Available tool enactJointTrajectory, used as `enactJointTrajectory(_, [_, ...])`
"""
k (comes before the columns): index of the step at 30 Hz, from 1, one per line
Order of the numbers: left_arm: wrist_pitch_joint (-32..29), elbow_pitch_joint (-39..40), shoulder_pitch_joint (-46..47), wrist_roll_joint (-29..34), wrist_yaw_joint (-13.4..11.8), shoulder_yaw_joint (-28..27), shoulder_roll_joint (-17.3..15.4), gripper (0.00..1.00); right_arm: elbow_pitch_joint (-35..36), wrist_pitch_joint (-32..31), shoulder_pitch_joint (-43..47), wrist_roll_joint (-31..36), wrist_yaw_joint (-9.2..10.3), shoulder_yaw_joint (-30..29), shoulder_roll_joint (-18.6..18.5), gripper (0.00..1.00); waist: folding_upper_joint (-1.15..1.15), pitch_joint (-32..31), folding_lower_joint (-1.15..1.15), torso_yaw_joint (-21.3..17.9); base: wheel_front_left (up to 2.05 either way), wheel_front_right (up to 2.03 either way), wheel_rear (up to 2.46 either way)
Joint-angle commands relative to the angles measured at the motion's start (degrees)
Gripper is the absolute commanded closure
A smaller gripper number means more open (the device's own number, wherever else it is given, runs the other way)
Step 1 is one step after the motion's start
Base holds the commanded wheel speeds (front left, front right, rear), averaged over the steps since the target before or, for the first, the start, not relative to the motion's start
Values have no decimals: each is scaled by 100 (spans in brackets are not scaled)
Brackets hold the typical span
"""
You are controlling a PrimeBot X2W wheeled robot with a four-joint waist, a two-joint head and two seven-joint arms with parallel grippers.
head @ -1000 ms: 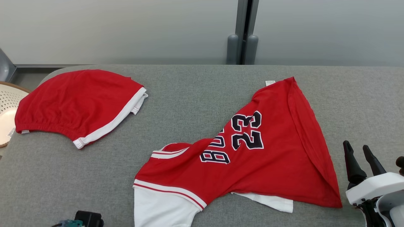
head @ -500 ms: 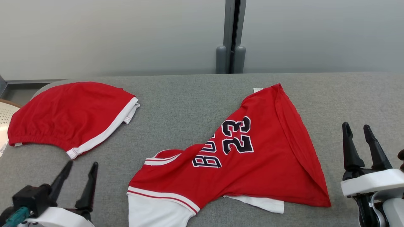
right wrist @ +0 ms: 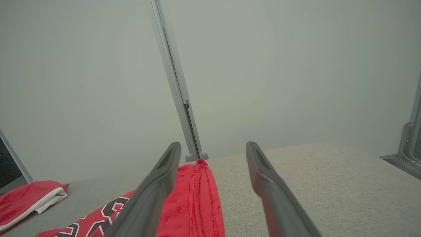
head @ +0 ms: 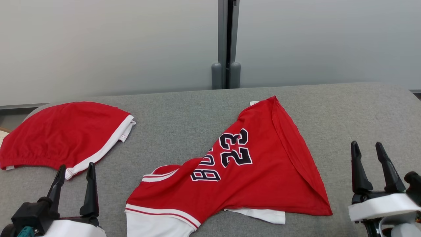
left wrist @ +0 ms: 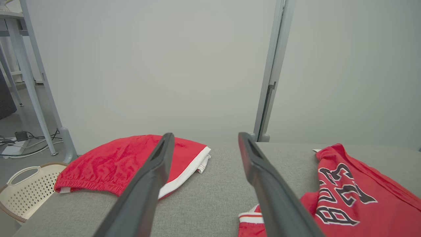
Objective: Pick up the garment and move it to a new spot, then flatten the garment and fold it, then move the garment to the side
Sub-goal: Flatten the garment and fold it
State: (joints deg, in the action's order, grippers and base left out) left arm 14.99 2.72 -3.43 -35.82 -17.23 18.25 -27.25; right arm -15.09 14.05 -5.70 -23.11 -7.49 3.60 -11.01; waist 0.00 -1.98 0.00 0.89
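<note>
Red-and-white number-23 fabric jersey [head: 250,171]: I see it lying rumpled, mid grey padded tabletop [head: 184,131].
Left gripper [head: 76,166]: jaws spread, empty, beside the folded red white-trimmed shorts [head: 62,135].
Right gripper [head: 366,144]: jaws spread, empty, near the jersey's right corner, apart from it.

head: above, facing down | wrists: low, facing wall [left wrist: 131,65] | shared: jersey [head: 250,171]

Left end effector [head: 76,166] agape; right [head: 366,144] likewise
</note>
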Motion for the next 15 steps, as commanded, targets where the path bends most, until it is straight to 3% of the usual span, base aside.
enactJointTrajectory(1, [20,-32,-105,33,-11,-31,54,0,-19,-31,70,57,0,-48,22,0,0,-3,0,0,0,0,0])
enactJointTrajectory(7, [17,-163,-243,276,106,23,319,0,-24,-179,194,207,0,-223,180,0,0,-4,0,-22,0,0,0])
enactJointTrajectory(15, [19,-358,-173,426,226,22,405,0,59,-388,93,311,0,-303,163,0,0,-82,0,25,0,0,0])
